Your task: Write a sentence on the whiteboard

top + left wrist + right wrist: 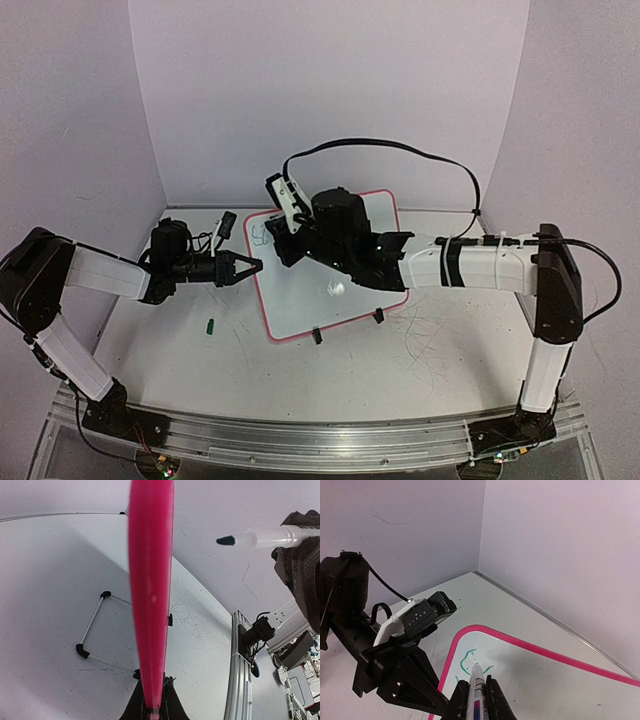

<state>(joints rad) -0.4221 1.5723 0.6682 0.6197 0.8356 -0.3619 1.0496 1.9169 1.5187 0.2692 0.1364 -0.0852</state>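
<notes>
The whiteboard (pixel 340 300), white with a pink rim, stands tilted on black clip feet (pixel 316 336) at the table's middle. My left gripper (pixel 254 265) is shut on its left rim, which runs as a pink band (pixel 150 605) up the left wrist view. My right gripper (pixel 477 700) is shut on a white marker (pixel 476 690) with its tip at the board's top left corner (pixel 264 234). Of the sentence, only a few green strokes (pixel 466 659) show there, too few to read. The marker's dark tip (pixel 226 540) also shows in the left wrist view.
A small green marker cap (pixel 211 324) lies on the tabletop left of the board. The board's wire stand (pixel 90 630) rests on the table behind it. Walls close the back and sides. A black cable (pixel 400 150) arcs over the right arm.
</notes>
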